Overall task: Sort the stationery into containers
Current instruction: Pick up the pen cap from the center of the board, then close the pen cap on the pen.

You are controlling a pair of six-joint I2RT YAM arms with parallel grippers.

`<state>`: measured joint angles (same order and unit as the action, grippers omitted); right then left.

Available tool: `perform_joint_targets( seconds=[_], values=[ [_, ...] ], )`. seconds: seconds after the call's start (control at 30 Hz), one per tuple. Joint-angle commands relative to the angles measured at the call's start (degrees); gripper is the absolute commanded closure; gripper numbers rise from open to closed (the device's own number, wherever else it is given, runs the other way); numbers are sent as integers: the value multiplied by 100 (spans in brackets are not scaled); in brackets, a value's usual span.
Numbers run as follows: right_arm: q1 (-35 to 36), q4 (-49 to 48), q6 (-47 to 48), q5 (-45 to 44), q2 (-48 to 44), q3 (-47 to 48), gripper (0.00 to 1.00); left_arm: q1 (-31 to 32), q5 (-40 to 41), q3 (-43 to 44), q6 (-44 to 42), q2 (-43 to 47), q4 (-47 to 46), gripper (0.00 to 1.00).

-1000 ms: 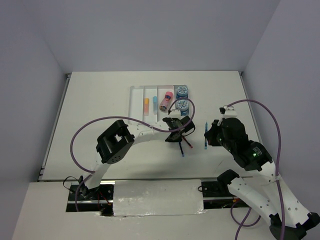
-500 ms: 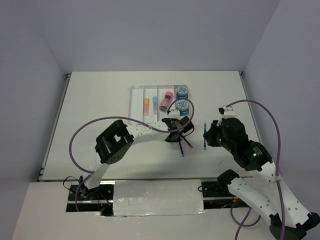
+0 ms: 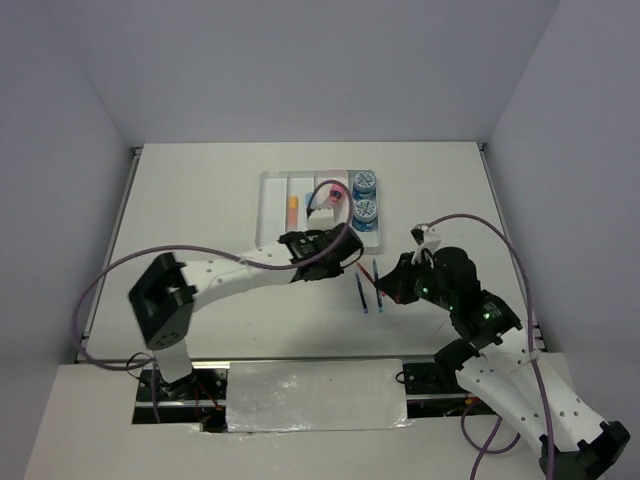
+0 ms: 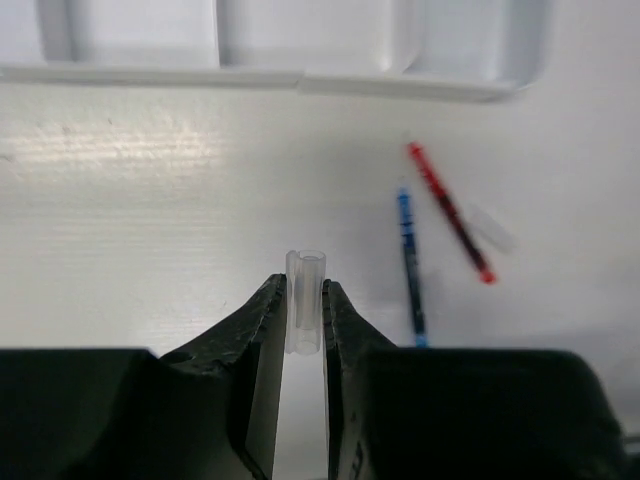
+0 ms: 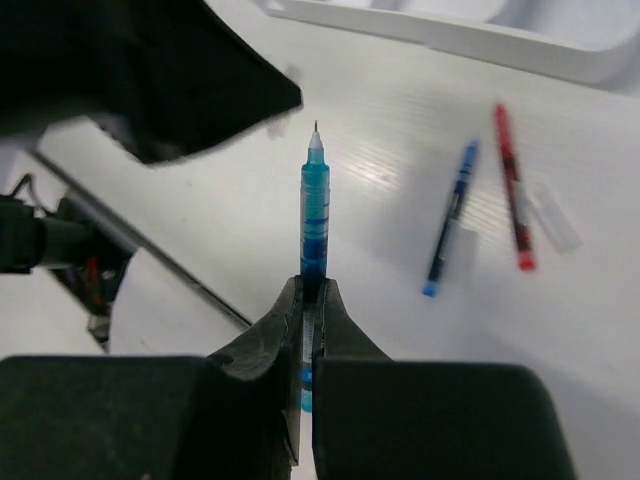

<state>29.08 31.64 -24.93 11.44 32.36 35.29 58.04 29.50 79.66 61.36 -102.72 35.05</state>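
While a blue pen and red pen lie loose, both jaws clamp.
Left gripper pinches a clear cap, right gripper a light-blue pen; tray holds rolls, pink cylinder, orange eraser.

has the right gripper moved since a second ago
Yes. The right gripper, shut on the light-blue pen, has shifted left, toward the near right corner of the tray.

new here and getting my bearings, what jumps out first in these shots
Each pincer grips something: the left pincer a small clear cap, the right pincer a light-blue pen, tip pointing away from it. A blue pen and a red pen lie side by side on the table, near the divided tray.
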Motion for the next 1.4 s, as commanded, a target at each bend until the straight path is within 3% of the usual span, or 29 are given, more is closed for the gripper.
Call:
perform_joint_targets(
  seconds=[0.0,0.23,0.33,0.4,0.53,0.7,1.37],
  values=[
    [-8,-1799,-301,1192,-212,-564,100,-73,355,-169,-430,1304,-453,88],
    [228,-5021,-1662,2239,-353,-1831,100,-232,-539,-1759,-801,3476,-2527,86],
    [640,-5605,-1709,2073,-301,-1991,100,-232,-909,-2383,-784,4249,-3477,86],
    [888,-5668,-1473,1767,-230,-1912,100,-232,-1050,-2682,-792,4417,-4108,85],
    [1389,-5642,-1260,1317,-11,-1701,100,-232,-1288,-2859,-845,4602,-4506,86],
    [1469,-5826,-1234,1220,375,-1543,100,-232,-1508,-3149,-907,4734,-5077,85],
    [1513,-5897,-1234,1150,657,-1156,100,-232,-1552,-3237,-907,4541,-5104,85]
  ],
)
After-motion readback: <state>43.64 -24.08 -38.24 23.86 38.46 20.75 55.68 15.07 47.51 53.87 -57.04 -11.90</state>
